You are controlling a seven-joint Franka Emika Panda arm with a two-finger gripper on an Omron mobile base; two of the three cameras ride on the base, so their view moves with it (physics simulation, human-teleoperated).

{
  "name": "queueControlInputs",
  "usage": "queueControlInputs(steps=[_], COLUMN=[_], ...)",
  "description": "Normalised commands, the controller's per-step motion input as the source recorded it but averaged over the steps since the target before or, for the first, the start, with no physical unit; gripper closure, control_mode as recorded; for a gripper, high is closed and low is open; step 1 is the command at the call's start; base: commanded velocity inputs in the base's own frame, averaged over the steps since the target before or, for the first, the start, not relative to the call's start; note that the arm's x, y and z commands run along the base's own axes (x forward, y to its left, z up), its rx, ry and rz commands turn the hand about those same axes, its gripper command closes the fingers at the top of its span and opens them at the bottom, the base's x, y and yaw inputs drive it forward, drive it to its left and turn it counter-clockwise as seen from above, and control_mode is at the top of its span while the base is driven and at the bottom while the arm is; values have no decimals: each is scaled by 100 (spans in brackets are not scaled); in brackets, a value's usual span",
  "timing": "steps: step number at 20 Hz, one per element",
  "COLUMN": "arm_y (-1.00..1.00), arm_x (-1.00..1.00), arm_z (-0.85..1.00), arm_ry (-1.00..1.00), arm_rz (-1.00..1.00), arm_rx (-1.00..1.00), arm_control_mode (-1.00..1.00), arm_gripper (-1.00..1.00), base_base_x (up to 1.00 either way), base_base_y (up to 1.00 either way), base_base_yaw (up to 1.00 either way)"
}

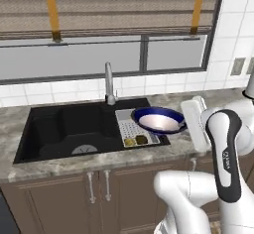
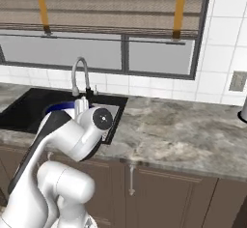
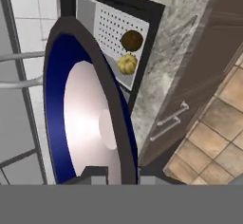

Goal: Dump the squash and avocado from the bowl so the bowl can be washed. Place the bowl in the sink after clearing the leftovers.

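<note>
The dark blue bowl (image 1: 158, 120) with its white inside (image 3: 85, 118) hangs tilted above the light grey perforated tray (image 1: 130, 128), at the right end of the black sink (image 1: 69, 126). My gripper (image 1: 184, 124) is shut on the bowl's right rim; in the hand view the rim runs between the fingertips of the gripper (image 3: 118, 175). The bowl holds no food. The yellowish squash (image 1: 129, 142) (image 3: 127, 63) and the darker avocado (image 1: 142, 140) (image 3: 132, 40) lie side by side on the tray's front part. A sliver of the bowl (image 2: 60, 107) shows behind my arm.
The chrome faucet (image 1: 108, 82) stands behind the sink, just left of the bowl. A round grey drain (image 1: 84, 149) sits in the basin. Marble counter (image 2: 183, 130) stretches to the right. Brown cabinet doors with handles (image 1: 98, 186) are below; a window is behind.
</note>
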Motion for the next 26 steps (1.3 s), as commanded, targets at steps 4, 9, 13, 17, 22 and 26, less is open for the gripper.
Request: queueControlInputs(steps=[4,9,13,17,22,26], arm_y=[0,0,0,0,0,0], arm_x=[0,0,0,0,0,0], arm_z=[0,0,0,0,0,0], arm_ry=[0,0,0,0,0,0], arm_rz=[0,0,0,0,0,0], arm_rx=[0,0,0,0,0,0], arm_control_mode=[100,100,100,100,100,100], arm_gripper=[100,100,100,100,100,100], base_base_x=[3,5,18,30,40,46], base_base_y=[100,100,100,99,70,14], base_base_yaw=[3,2,1,0,0,-3])
